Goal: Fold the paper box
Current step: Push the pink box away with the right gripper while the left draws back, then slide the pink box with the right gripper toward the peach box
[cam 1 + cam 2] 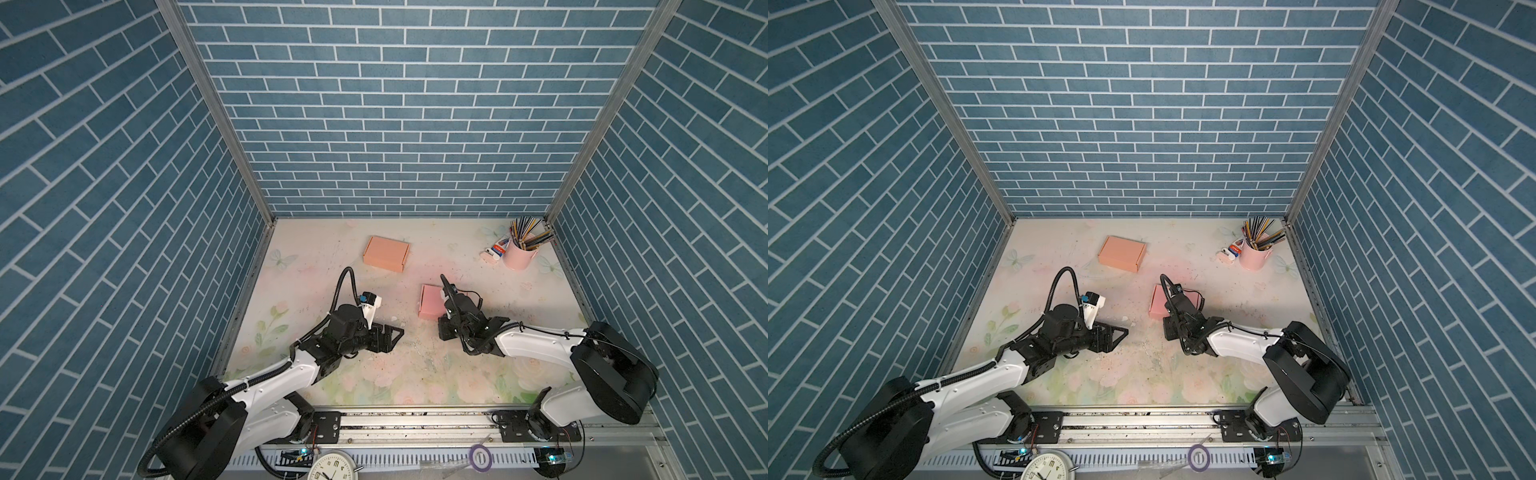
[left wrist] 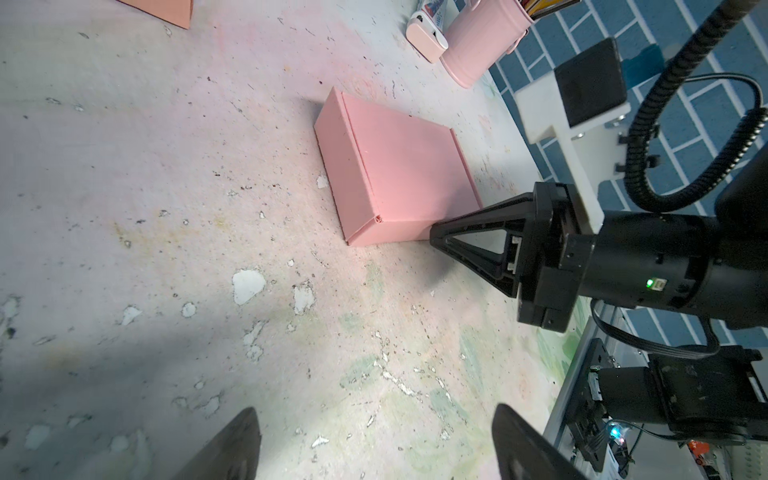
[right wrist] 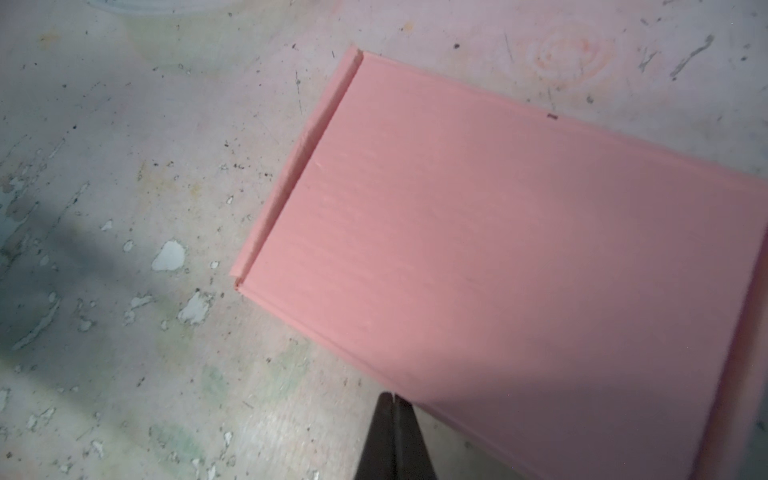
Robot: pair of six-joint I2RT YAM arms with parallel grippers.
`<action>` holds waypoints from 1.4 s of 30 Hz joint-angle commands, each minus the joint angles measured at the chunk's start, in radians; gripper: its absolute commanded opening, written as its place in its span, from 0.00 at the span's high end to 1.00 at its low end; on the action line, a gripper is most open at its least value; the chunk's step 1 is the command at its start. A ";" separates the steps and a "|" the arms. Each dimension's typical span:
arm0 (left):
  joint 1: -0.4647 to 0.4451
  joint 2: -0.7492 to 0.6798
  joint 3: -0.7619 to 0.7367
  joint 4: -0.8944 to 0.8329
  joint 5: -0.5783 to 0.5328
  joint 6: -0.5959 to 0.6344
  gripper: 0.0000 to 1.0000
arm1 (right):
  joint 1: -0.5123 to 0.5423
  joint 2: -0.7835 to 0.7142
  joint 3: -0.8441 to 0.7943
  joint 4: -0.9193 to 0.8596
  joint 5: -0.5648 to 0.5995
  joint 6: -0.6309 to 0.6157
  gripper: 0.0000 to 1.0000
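Note:
A pink paper box (image 1: 429, 302) (image 1: 1158, 300) lies closed and flat on the floral table (image 1: 374, 374), a little right of the middle. The left wrist view shows its lid and side walls (image 2: 399, 174); in the right wrist view its lid (image 3: 498, 257) fills much of the frame. My right gripper (image 1: 442, 322) (image 1: 1165, 322) (image 2: 434, 236) (image 3: 392, 398) is shut and empty, its tip at the box's near side wall. My left gripper (image 1: 395, 333) (image 1: 1121, 333) (image 2: 376, 415) stands open and empty over bare table, left of the box.
A peach box (image 1: 386, 253) (image 1: 1122, 253) lies closed at the back left. At the back right a pink cup of pencils (image 1: 519, 254) (image 2: 482, 41) stands beside a small white case (image 1: 490, 257) (image 2: 426, 35). Blue brick walls enclose three sides. A clock (image 1: 332, 467) sits at the front rail.

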 commanded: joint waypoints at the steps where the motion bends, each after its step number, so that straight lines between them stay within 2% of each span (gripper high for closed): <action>1: 0.010 -0.026 -0.014 -0.003 -0.015 -0.004 0.12 | -0.023 0.026 0.029 -0.026 -0.003 -0.053 0.97; 15: 0.030 -0.039 -0.020 -0.002 -0.016 -0.005 0.12 | -0.090 0.175 0.170 -0.033 -0.067 -0.138 0.97; 20: 0.039 -0.040 -0.022 -0.005 -0.012 0.002 0.12 | -0.102 0.233 0.225 -0.073 -0.033 -0.151 0.97; 42: 0.065 -0.025 -0.037 0.020 0.009 0.013 0.12 | -0.208 0.311 0.331 -0.090 -0.086 -0.191 0.97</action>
